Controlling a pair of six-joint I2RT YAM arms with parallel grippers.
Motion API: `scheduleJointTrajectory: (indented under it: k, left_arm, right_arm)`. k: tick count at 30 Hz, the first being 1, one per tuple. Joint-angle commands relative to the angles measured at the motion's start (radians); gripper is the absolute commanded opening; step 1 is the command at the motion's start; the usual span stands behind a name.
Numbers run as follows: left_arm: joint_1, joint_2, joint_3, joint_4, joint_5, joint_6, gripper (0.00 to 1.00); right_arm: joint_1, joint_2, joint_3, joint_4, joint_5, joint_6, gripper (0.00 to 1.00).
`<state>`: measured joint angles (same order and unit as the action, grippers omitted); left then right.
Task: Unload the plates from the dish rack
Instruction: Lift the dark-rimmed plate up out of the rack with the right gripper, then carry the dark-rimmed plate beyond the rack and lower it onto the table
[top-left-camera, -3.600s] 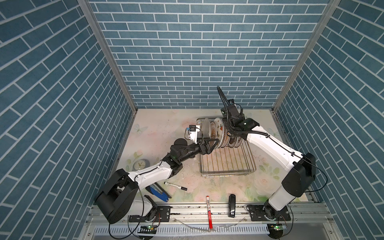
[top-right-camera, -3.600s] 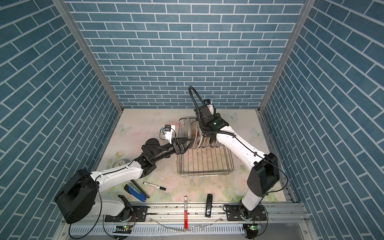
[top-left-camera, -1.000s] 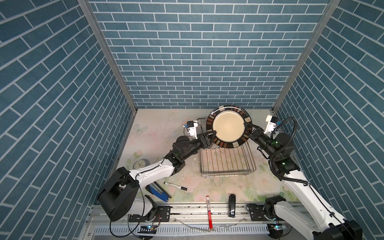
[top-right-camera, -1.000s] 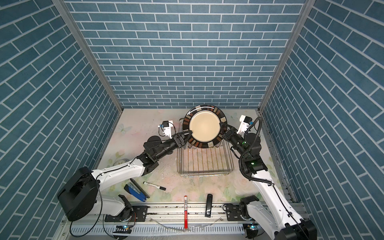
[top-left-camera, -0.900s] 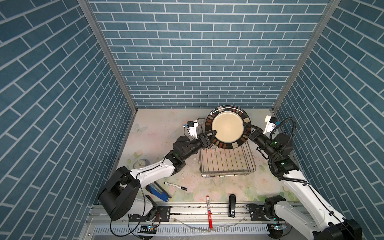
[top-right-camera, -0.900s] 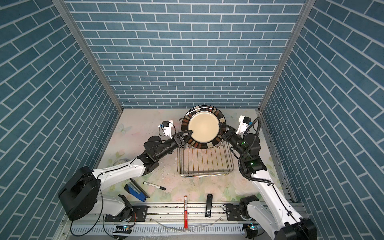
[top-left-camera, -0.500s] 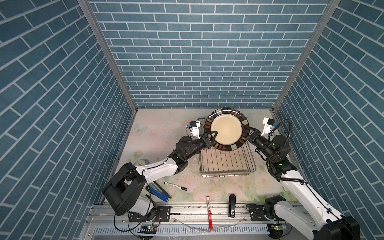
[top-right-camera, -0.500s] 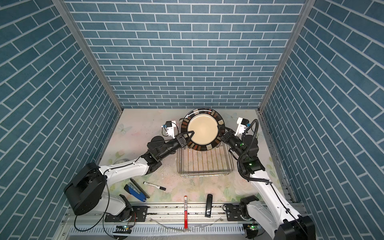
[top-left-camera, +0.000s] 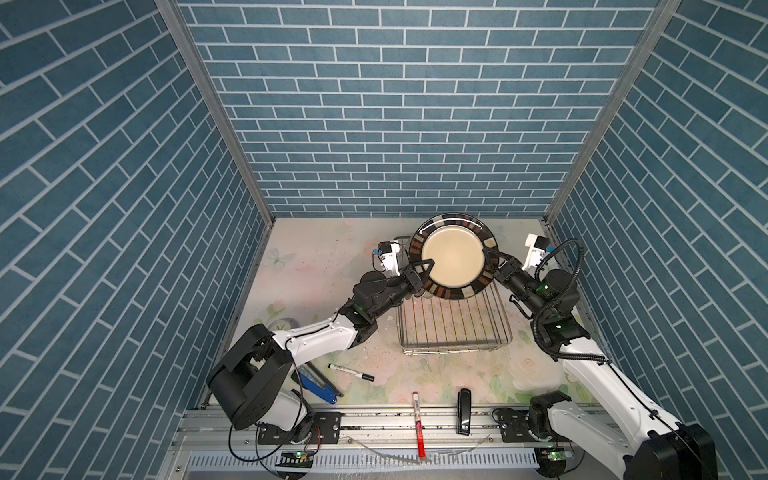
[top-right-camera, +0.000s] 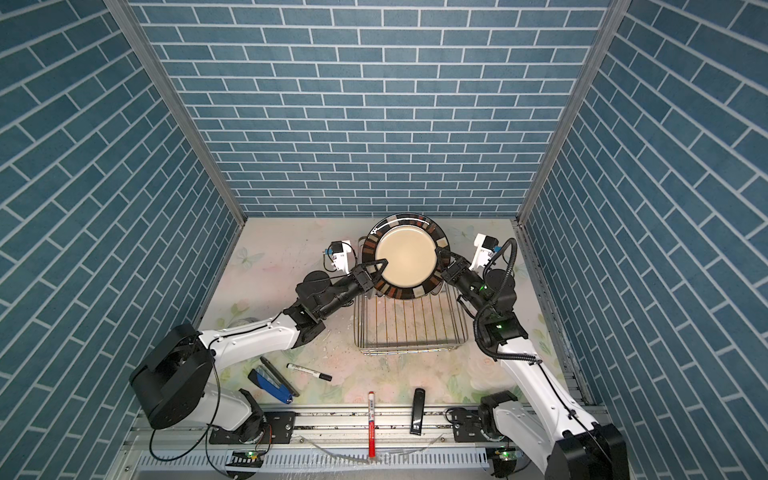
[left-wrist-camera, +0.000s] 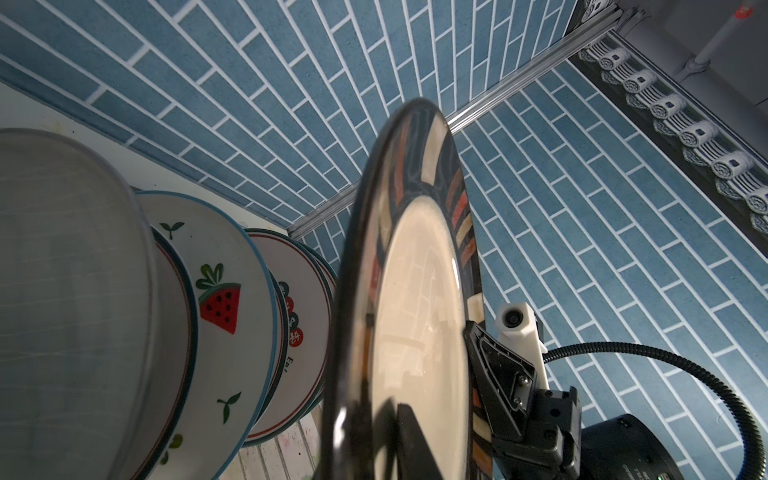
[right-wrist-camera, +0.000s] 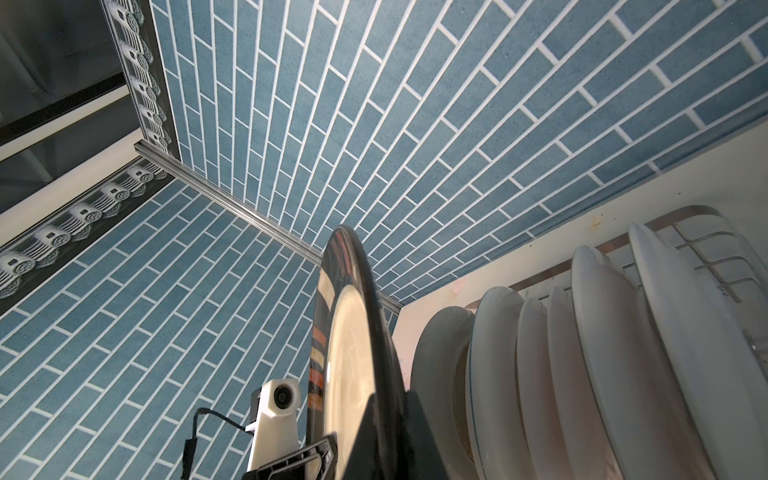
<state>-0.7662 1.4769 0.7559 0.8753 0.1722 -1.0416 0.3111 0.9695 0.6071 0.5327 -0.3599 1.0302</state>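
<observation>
A dark-rimmed plate (top-left-camera: 453, 257) (top-right-camera: 405, 257) with a cream centre hangs upright above the back of the dish rack (top-left-camera: 453, 332) (top-right-camera: 409, 328). My left gripper (top-left-camera: 428, 266) (top-right-camera: 382, 262) is shut on its left rim, one finger lying across the cream face. My right gripper (top-left-camera: 490, 257) (top-right-camera: 442, 257) is shut on the opposite rim. The wrist views show the plate (left-wrist-camera: 419, 316) (right-wrist-camera: 349, 374) edge-on between the jaws of the left gripper (left-wrist-camera: 386, 436) and the right gripper (right-wrist-camera: 386, 432). Several plates stand in the rack behind it: a watermelon one (left-wrist-camera: 220, 299), a grey one (left-wrist-camera: 62, 291) and white ones (right-wrist-camera: 582, 353).
A small grey clock (top-left-camera: 282, 324) lies at the left under my left arm. Along the table's front lie a black marker (top-left-camera: 351, 372), a blue tool (top-left-camera: 318, 380), a red pen (top-left-camera: 417, 419) and a black bar (top-left-camera: 464, 411). Blue brick walls close in three sides.
The left gripper's jaws have closed onto the plate's left rim. The plate, still in the right gripper, has drifted slightly left and lower in the top views.
</observation>
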Motion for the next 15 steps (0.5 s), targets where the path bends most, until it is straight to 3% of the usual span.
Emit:
scheduleJointTrajectory:
  k: [1, 6, 10, 13, 15]
  left_arm:
    - [-0.024, -0.015, 0.019, -0.003, 0.036, 0.07, 0.0]
    - [-0.024, -0.02, 0.017, -0.018, 0.015, 0.086, 0.0]
    - [-0.024, -0.011, 0.016, -0.011, 0.024, 0.078, 0.0]
    - [-0.019, -0.002, 0.018, 0.022, 0.048, 0.054, 0.0]
    - [-0.01, -0.001, 0.017, 0.039, 0.063, 0.036, 0.0]
  right_arm:
    - [0.011, 0.04, 0.045, 0.14, -0.06, 0.079, 0.0]
    - [0.011, 0.099, 0.037, 0.215, -0.084, 0.074, 0.0]
    - [0.011, 0.121, 0.035, 0.227, -0.089, 0.06, 0.08]
    - [0.01, 0.145, 0.045, 0.237, -0.121, 0.057, 0.2]
    - [0.011, 0.158, 0.057, 0.237, -0.15, 0.052, 0.36]
